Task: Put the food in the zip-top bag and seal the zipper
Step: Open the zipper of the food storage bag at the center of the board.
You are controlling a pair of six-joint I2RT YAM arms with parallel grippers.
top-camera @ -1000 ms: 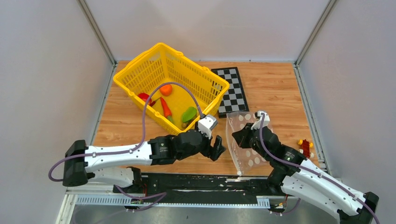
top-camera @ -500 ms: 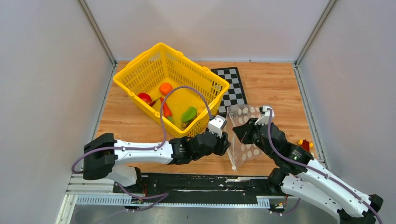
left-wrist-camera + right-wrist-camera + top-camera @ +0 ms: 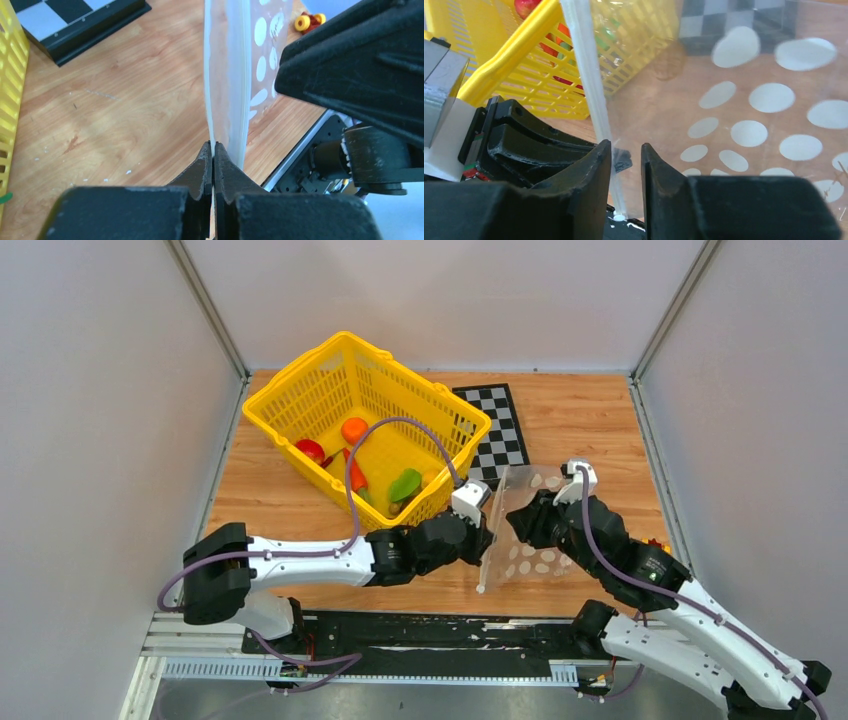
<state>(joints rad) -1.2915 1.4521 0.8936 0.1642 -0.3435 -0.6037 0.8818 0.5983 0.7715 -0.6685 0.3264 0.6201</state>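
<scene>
The zip-top bag (image 3: 530, 545), clear with white dots, is held up on edge above the table front between both arms. My left gripper (image 3: 486, 532) is shut on one thin lip of the bag's mouth (image 3: 213, 150). The zipper (image 3: 586, 75), a pale strip, runs down between the jaws of my right gripper (image 3: 624, 152), which stand slightly apart and open around it. The bag's dotted side (image 3: 764, 100) fills the right wrist view. The food lies in the yellow basket (image 3: 300, 390): an orange (image 3: 354, 430), a tomato (image 3: 310, 450), a carrot (image 3: 356, 473) and a green pepper (image 3: 405, 484).
A black-and-white checkerboard (image 3: 497, 435) lies behind the bag, right of the basket. A small red and yellow toy (image 3: 309, 21) sits on the wood at the far right. The table's front rail (image 3: 450, 630) runs just under the bag's lower corner.
My left gripper swung right to the bag and shut on its mouth edge. My right gripper, shut before, has loosened to open. The bag tilted and moved slightly away from the front edge.
</scene>
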